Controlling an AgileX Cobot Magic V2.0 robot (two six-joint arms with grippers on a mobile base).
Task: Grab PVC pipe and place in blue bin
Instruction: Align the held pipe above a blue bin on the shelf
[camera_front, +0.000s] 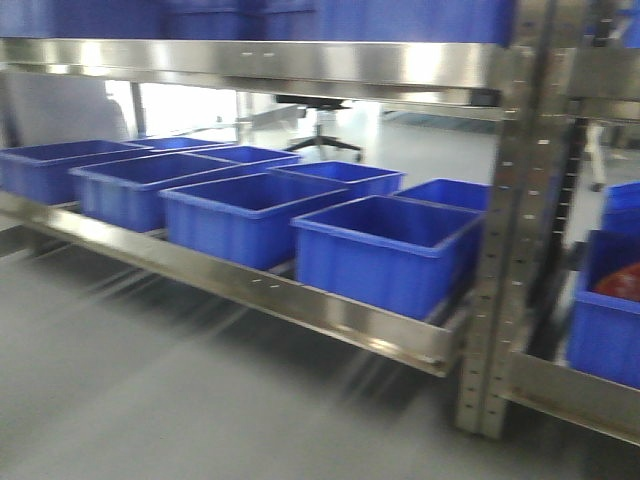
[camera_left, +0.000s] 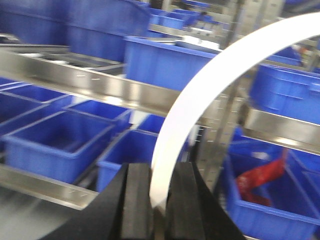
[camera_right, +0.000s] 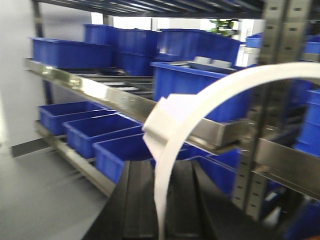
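Observation:
In the left wrist view my left gripper (camera_left: 159, 170) holds no pipe; the slim white strip arcing up and to the right is a fitting of mine. In the right wrist view a like white fitting curves past a wider white piece near the jaws. I cannot tell whether that piece is the PVC pipe. Open blue bins (camera_front: 385, 250) stand in rows on the low shelf (camera_front: 300, 300). Neither gripper nor pipe shows in the front view.
The steel rack has an upright post (camera_front: 510, 250) and an upper shelf rail (camera_front: 300, 62). A bin to the right of the post holds something red (camera_left: 260, 177), also seen in the front view (camera_front: 620, 283). Grey floor (camera_front: 150, 390) lies before the rack.

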